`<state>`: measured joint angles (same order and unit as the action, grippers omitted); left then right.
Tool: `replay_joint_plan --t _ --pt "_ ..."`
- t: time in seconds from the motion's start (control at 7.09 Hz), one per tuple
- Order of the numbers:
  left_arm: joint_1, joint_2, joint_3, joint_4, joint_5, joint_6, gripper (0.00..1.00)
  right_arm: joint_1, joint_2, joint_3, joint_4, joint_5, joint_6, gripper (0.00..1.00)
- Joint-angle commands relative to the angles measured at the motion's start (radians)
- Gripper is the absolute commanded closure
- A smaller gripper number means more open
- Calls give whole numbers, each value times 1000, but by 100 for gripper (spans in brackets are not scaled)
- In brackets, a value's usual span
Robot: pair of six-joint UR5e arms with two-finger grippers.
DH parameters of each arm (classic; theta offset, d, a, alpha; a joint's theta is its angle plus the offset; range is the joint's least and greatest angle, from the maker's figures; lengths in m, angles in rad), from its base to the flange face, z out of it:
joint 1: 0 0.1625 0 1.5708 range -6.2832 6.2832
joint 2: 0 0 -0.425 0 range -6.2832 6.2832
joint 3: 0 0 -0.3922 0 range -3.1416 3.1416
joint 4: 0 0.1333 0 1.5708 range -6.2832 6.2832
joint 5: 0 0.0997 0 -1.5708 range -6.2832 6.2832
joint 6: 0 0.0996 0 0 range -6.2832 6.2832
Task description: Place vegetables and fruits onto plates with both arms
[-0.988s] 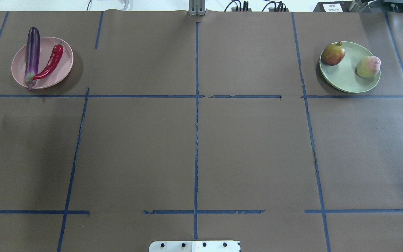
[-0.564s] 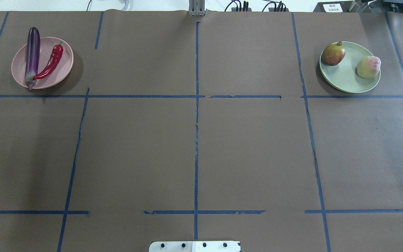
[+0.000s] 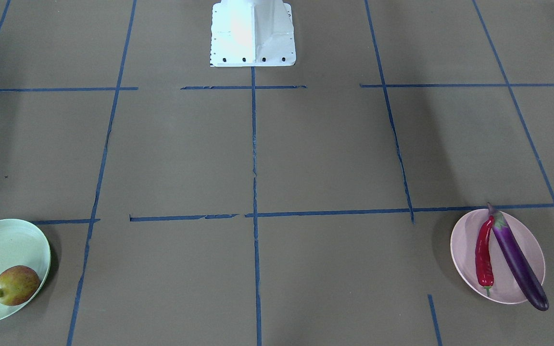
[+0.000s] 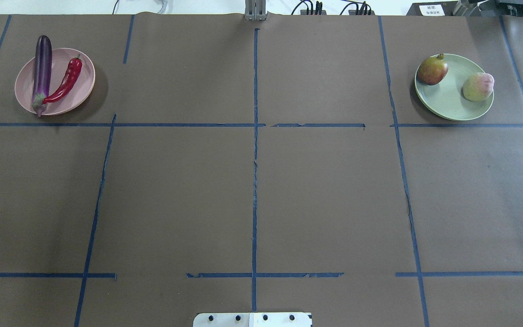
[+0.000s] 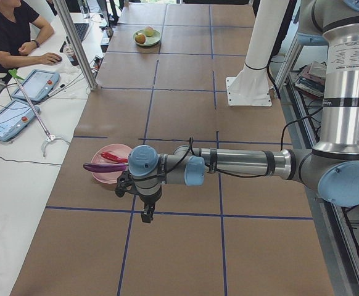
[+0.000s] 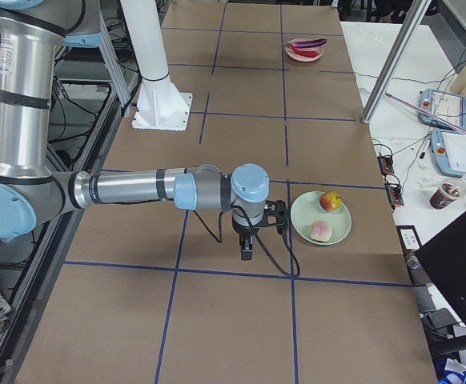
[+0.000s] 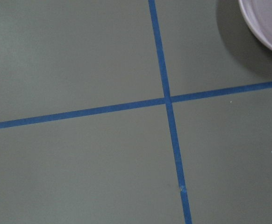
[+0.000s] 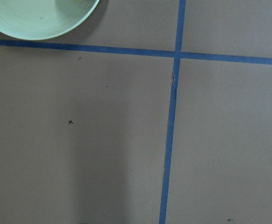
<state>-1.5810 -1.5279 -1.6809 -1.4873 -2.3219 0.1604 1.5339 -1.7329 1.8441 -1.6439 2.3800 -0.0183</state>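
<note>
Eggplant [image 4: 42, 72] and chili [image 4: 66, 81] lie on your pink plate [image 4: 85, 79], far left; pomegranate [image 4: 432, 69] and pale fruit [image 4: 478, 86] sit on the green plate [image 4: 452, 100], far right. Nothing looks left to place. Left gripper [image 5: 147, 213] and right gripper [image 6: 247, 250] hover beside the plates; you cannot tell their fingers' opening.

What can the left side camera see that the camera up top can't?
Only the left side view shows the robot's left arm stretched over the table, its left gripper pointing down near the pink plate, and a person sitting nearby. Only the overhead view shows small details, like the crown tip on the pomegranate. Both show the eggplant and red chili pepper on the pink plate, and the pomegranate and pale yellow-green fruit on the green plate.
</note>
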Motion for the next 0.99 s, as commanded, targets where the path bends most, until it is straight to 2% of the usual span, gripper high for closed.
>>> replay_joint_plan --t 0.0,0.14,0.42,0.85 --pt "-14 140 -164 89 7 45 0 0 -2 0 -1 5 0 0" --pt "-14 150 -143 -24 -4 33 0 0 -4 0 -1 8 0 0" --pt "-8 137 -152 -7 -45 33 0 0 -11 0 -1 13 1 0" --pt "-10 146 -169 -7 -37 42 0 0 -17 1 3 13 1 0"
